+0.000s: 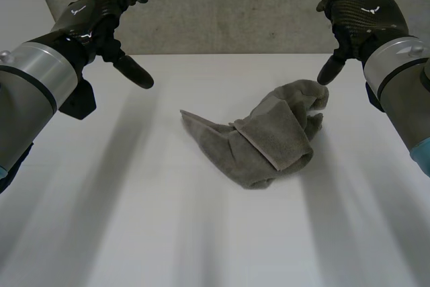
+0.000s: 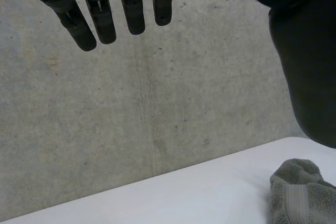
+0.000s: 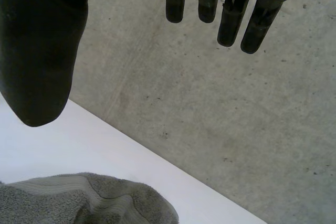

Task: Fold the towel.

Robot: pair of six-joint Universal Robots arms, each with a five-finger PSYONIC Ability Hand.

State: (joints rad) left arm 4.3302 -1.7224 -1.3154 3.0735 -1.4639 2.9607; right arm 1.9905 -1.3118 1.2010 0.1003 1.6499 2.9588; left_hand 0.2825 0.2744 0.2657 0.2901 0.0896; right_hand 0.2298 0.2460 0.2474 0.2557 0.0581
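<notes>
Towel (image 1: 269, 142) x1, crumpled on table (image 1: 134, 199); L hand (image 1: 94, 15) & R hand (image 1: 363, 15) above it, fingers spread.

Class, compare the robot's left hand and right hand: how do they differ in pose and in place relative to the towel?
Place: the right hand hangs by the far end of the towel; the left hand is well clear of it, over the table. Pose: the right hand's thumb points down, the left hand's inward. Both are raised, open and hold nothing.

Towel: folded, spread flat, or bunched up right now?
Bunched up. The towel lies in a crumpled heap on the table, one flap lapped over its middle, a corner trailing out.
</notes>
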